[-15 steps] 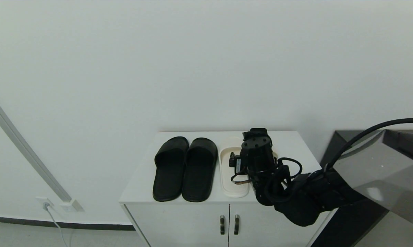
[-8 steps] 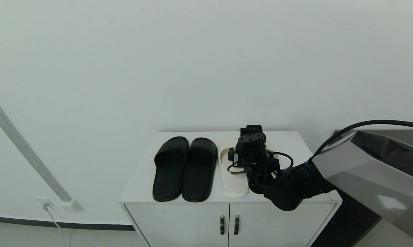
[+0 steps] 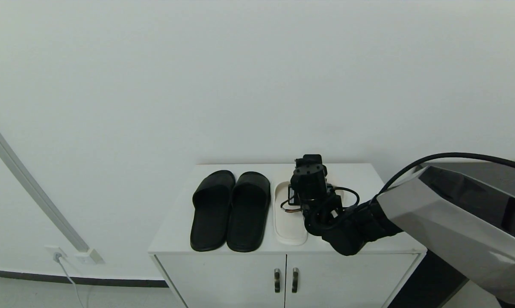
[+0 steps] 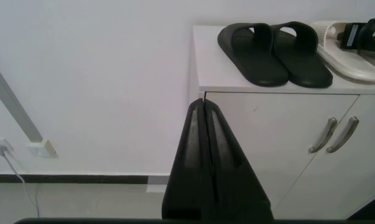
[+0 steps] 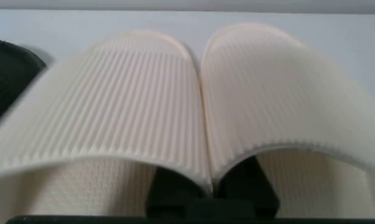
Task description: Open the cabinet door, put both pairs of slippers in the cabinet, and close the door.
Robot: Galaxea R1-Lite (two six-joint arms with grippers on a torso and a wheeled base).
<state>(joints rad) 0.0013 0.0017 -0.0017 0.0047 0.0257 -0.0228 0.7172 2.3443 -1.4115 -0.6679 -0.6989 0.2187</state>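
A wall socket (image 3: pixel 54 251) (cable (image 3: pixel 69 278) plugged in) sits beside what may be trunking (image 3: pixel 26 177).

It looked like a plain indoor room, perhaps a home entryway: a low white cabinet (image 3: pixel 223 278) stood against a bare white wall (image 3: pixel 257 85), with a wall socket (image 3: pixel 53 252) and dark skirting (image 3: pixel 69 279) low to the cabinet's left.
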